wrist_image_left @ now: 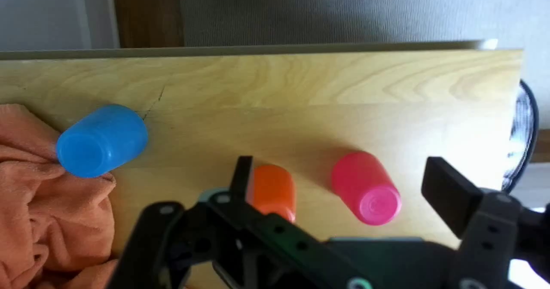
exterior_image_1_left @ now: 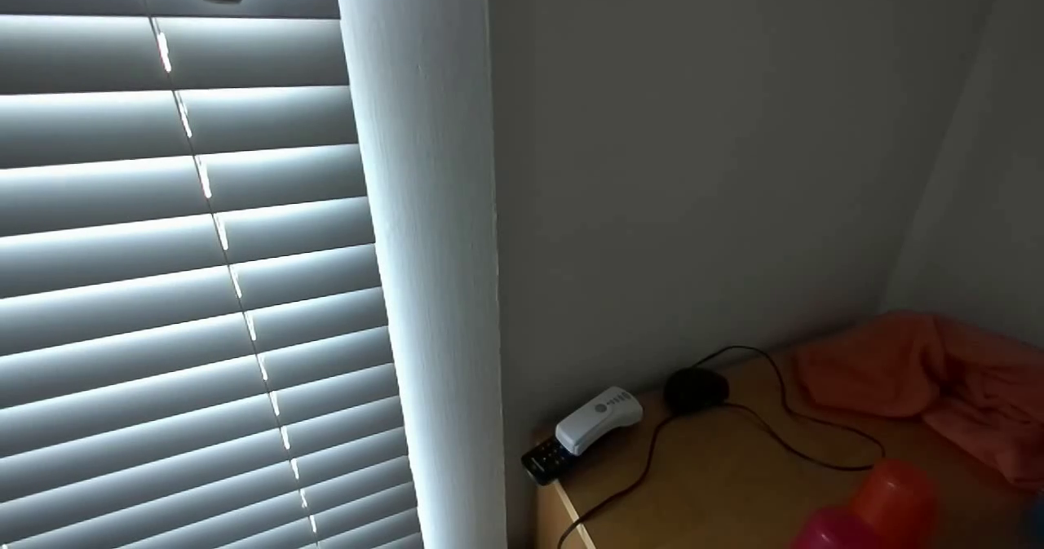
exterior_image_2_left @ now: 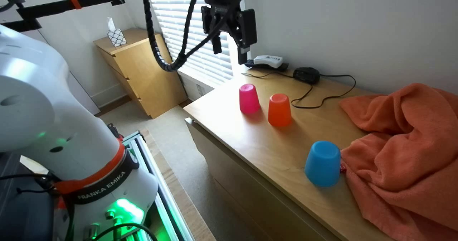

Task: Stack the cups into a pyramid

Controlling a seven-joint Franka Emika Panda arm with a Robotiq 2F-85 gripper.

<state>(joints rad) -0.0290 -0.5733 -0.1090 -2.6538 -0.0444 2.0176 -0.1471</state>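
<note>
Blue, orange, pink: three cups [exterior_image_2_left: 279, 110].

Base [exterior_image_2_left: 121, 192]: white, lit green low down in an exterior view
Arm [exterior_image_2_left: 39, 101]: white, rising from the base to that view's left edge
Gripper [exterior_image_2_left: 229, 56]: high in the same view, pointing down
Fingers [wrist_image_left: 451, 196]: black, spread wide apart in the wrist view

On the dresser [exterior_image_2_left: 257, 140] you have: one crumpled orange cloth [exterior_image_2_left: 404, 155]; one corded black device [exterior_image_2_left: 306, 75]; one white handheld device [exterior_image_1_left: 599, 418] atop a black remote [exterior_image_1_left: 546, 459]. Elsewhere, you have: slatted blinds [exterior_image_1_left: 122, 259]; one tissue box [exterior_image_2_left: 116, 37] on a wooden chest [exterior_image_2_left: 157, 83].
</note>
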